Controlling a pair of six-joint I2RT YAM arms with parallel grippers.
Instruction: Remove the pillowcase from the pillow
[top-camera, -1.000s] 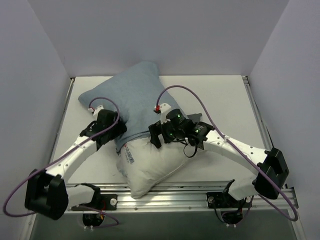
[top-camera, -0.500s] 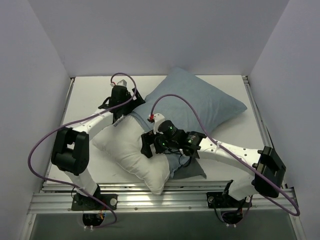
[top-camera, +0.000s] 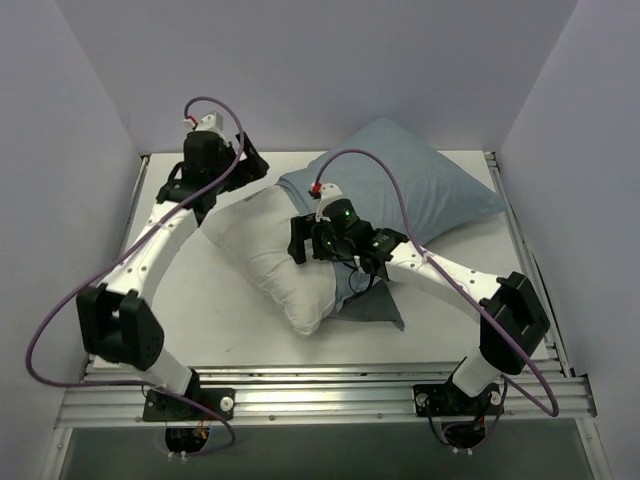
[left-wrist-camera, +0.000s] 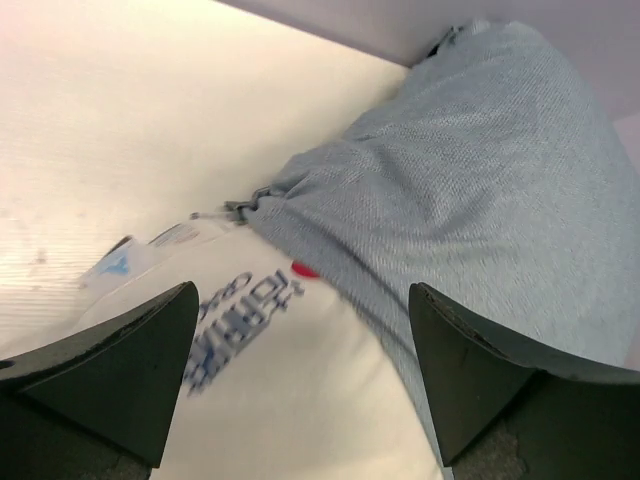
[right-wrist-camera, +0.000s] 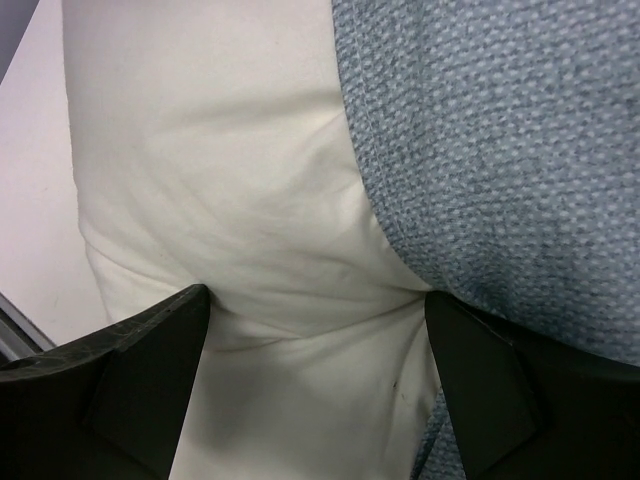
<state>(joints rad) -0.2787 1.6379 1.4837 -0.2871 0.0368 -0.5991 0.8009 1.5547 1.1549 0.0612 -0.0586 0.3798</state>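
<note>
**Pillowcase half off the pillow**

We see the pillowcase (top-camera: 420, 195) covering only the far right part of the pillow (top-camera: 265, 255). Our left gripper (left-wrist-camera: 300, 300) hangs spread wide and empty above the pillow's logo (left-wrist-camera: 235, 325). The right gripper (right-wrist-camera: 318, 292), also spread, straddles the hem (right-wrist-camera: 350, 130) and grips nothing.

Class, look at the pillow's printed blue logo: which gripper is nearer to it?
Left. The left gripper hangs open right above the logo, at the pillow's far end. The right gripper sits further along, mid-pillow, at the pillowcase's edge.
</note>
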